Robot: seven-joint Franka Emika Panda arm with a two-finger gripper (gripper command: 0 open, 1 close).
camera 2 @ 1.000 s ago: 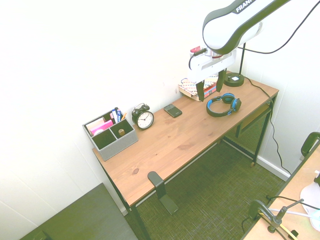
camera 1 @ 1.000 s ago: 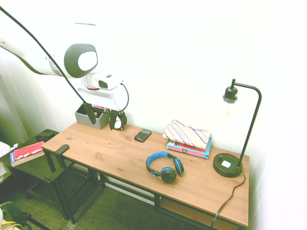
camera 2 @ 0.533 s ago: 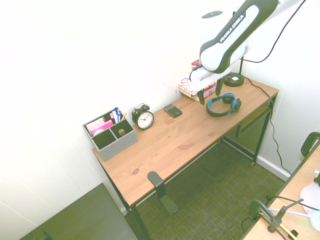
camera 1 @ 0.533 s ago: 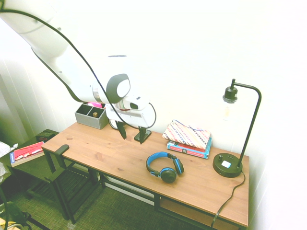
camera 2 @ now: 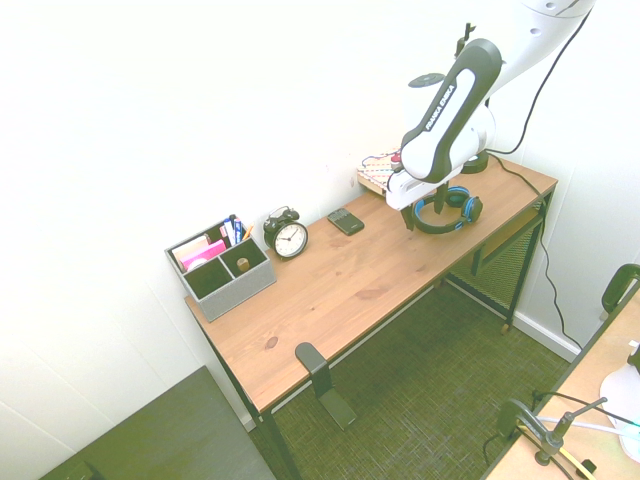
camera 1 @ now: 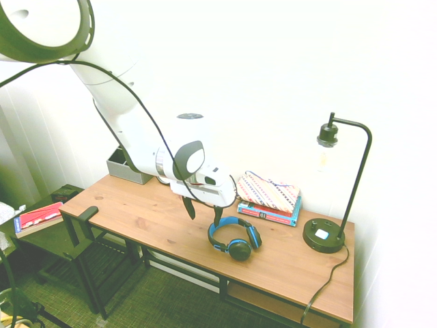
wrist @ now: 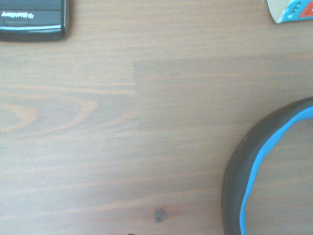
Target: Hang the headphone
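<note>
Flat on the wooden worktop point(camera 1: 157, 219) lies the headphone point(camera 1: 235, 237), toward the end that carries the desk lamp point(camera 1: 334, 198), midway between the wall edge and the front edge, just in front of the stacked books point(camera 1: 270, 208) with a patterned cloth on top. Blue headband arched toward the wall and the organizer end, both black ear cups toward the lamp end, so the band's arc opens toward the lamp. Hanging well above the worktop, pointing down: the end effector point(camera 1: 203, 212), fingers spread wide and holding nothing. Positioned right beside the headband's arc, on the side away from the lamp; apart from it, not touching as far as the exterior views show. In the wrist view, only a curved stretch of black-and-blue band point(wrist: 259, 166) at the picture's side, with bare wood across the middle and a dark phone point(wrist: 32, 19) at one corner, which suggests the fingers do not yet straddle the band. Judged from this: a short sideways shift toward the lamp end needed to bring the band between the fingers, with the jaws set across the band rather than along it. Possible hanging place, only a guess: the black hook point(camera 2: 313, 365) at the front edge near the organizer end, well apart from the headphone.
</note>
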